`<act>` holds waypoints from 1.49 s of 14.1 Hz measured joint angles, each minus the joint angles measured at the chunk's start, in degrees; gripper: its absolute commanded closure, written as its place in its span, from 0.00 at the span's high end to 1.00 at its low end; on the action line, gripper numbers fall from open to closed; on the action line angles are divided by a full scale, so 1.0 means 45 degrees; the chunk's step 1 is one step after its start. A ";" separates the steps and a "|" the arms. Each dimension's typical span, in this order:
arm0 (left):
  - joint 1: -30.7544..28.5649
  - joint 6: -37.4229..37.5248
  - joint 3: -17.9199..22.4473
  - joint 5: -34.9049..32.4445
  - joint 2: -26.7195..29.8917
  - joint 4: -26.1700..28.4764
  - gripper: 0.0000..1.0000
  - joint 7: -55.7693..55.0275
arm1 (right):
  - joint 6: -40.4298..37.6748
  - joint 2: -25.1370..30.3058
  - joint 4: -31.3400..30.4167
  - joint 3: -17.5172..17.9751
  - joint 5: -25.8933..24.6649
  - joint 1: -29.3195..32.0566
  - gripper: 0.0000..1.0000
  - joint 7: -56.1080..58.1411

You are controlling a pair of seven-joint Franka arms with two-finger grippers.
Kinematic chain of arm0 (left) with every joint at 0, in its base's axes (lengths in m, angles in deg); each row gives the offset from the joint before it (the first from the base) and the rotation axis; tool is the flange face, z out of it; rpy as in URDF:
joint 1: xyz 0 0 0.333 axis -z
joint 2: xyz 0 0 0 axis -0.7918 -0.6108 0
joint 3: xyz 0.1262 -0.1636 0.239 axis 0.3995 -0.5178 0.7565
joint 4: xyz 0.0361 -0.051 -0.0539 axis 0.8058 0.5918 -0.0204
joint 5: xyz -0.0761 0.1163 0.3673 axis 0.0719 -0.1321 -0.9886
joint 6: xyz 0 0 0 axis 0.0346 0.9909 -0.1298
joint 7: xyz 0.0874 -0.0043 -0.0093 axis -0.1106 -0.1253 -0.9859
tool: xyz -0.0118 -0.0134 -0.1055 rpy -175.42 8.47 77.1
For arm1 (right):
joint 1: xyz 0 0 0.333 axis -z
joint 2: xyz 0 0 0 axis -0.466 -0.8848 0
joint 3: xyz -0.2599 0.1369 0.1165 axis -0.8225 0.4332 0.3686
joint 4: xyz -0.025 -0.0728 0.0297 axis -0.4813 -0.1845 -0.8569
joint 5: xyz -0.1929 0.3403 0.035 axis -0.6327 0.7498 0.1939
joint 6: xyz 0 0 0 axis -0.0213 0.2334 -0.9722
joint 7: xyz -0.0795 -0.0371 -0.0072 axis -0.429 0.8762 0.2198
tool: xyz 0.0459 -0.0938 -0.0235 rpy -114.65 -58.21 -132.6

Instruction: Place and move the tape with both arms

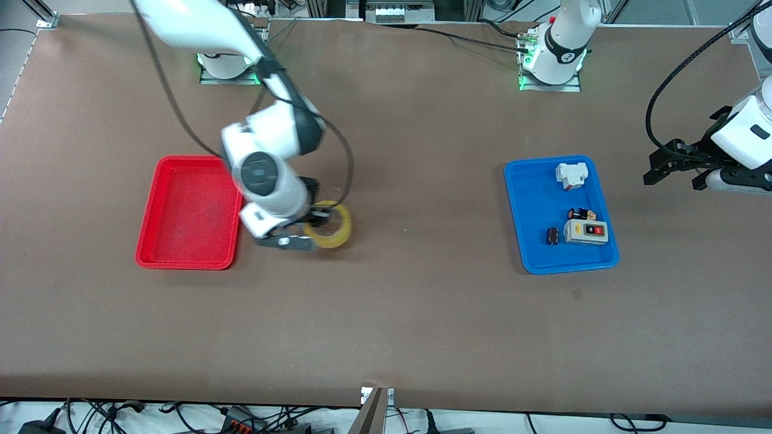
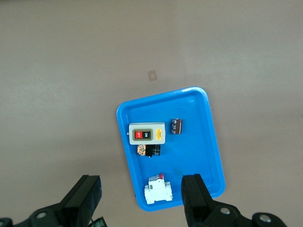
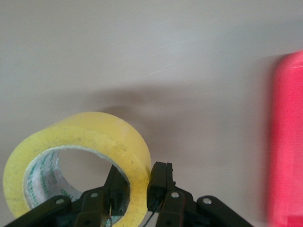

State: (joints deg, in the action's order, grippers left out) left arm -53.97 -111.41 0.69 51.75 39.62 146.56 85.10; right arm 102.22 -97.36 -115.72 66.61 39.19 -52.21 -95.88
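Two arms share the table (image 1: 386, 313), and only one is working. The tape (image 1: 330, 225) is held in the air over the table just beside the red tray (image 1: 188, 212), at that tray's 3 o'clock in the front view. The right gripper (image 1: 316, 218) has its jaws narrow on the roll's wall, one finger inside the hole and one outside, as the right wrist view shows on the tape (image 3: 75, 161). The roll is clear of the table.

Judged step: the carry toward the red tray, roll in grasp. The next move calls for clearing the tray's rim, then setting down inside it.

The blue tray (image 1: 561, 214) holds a switch box (image 1: 585, 232) and small parts. At its 3 o'clock the left gripper (image 1: 674, 169) waits in the air, jaws wide and empty.
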 measured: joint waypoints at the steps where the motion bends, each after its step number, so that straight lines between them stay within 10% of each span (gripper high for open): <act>1: 0.0001 0.0000 -0.0002 0.0000 0.0000 0.0000 1.00 -0.0001 | -0.0119 0.0542 -0.0672 -0.0026 0.0000 0.0942 0.00 0.0751; 12: 0.0005 0.0272 -0.0085 0.0000 0.0000 -0.0001 1.00 -0.0328 | 0.1357 0.1538 -0.5111 -0.0057 -0.1144 0.6224 0.05 0.6003; 13: 0.0005 0.0273 -0.0086 0.0000 0.0000 -0.0002 1.00 -0.0330 | 0.1976 0.1480 -0.5444 -0.0055 -0.1267 0.6348 0.40 0.6057; 14: 0.0005 0.0275 -0.0087 0.0000 0.0000 -0.0016 1.00 -0.0331 | 0.2409 0.1361 -0.5682 -0.0054 -0.1307 0.6401 0.99 0.6071; 17: 0.0006 0.1219 -0.0091 0.0000 0.0005 -0.0605 1.00 -0.0331 | 0.2085 0.1444 -0.5484 0.0058 -0.1308 0.6395 1.00 0.6072; 21: 0.0008 0.2885 -0.0094 0.0000 0.0057 -0.1689 1.00 -0.0333 | -0.2617 0.2772 -0.2345 0.0323 -0.1295 0.6287 1.00 0.6143</act>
State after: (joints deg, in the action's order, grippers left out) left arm -53.94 -98.43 0.26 51.75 39.88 138.96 83.60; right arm 90.44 -84.89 -126.27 68.07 33.36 -23.92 -68.23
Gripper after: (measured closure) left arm 0.000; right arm 0.000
